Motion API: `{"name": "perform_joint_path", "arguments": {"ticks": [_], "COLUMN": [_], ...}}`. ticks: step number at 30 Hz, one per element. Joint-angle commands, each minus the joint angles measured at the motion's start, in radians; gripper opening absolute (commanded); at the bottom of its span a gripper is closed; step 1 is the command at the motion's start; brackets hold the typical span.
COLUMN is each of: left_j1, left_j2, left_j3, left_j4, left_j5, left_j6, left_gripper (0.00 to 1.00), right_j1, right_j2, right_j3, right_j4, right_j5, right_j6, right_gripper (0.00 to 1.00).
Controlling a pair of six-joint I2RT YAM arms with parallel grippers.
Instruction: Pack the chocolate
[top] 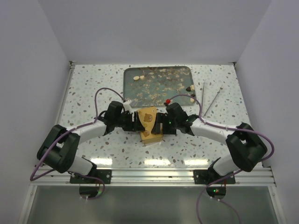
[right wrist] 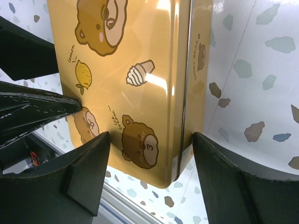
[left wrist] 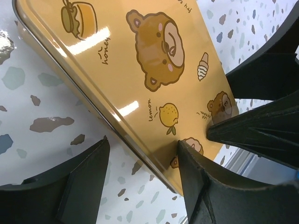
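Observation:
The gold tin [top: 150,126], printed with bears, lies on the table between both arms with its lid on. Chocolate lumps lie on the teal tray [top: 128,88]: cream ones [top: 137,78] at its back left, dark ones [top: 190,87] at its right edge. My left gripper [top: 139,123] [left wrist: 143,141] is open astride the tin's [left wrist: 154,70] edge, one finger [left wrist: 201,182] on the lid and the other [left wrist: 84,177] beside the rim over the table. My right gripper [top: 160,125] [right wrist: 152,134] is open astride the opposite corner of the tin [right wrist: 135,56]. Its right finger [right wrist: 219,168] touches the side wall.
Two thin metal rods [top: 209,99] lie on the table right of the tray. A small red thing [top: 167,101] sits on my right arm. Purple cables loop from both arms. White walls close in the table on three sides.

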Motion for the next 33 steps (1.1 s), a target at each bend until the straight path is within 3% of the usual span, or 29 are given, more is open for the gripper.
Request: {"name": "perform_joint_path", "arguments": {"ticks": [1,24,33], "left_j1": [-0.012,-0.030,0.020], "left_j2": [-0.012,0.028,0.016], "left_j3": [0.010,0.013,0.109], "left_j4": [-0.057,-0.093,-0.124], "left_j5": [-0.050,-0.092,-0.131], "left_j6": [0.048,0.018,0.028], "left_gripper": [0.64,0.63,0.66], "right_j1": [0.013,0.022,0.007], "right_j2": [0.010,0.023,0.048], "right_j3": [0.004,0.022,0.191], "right_j4": [-0.051,-0.074,-0.203], "right_j5": [0.048,0.070,0.136], "right_j6": [-0.030,-0.041,-0.145], "right_gripper": [0.74,0.74,0.75]}}
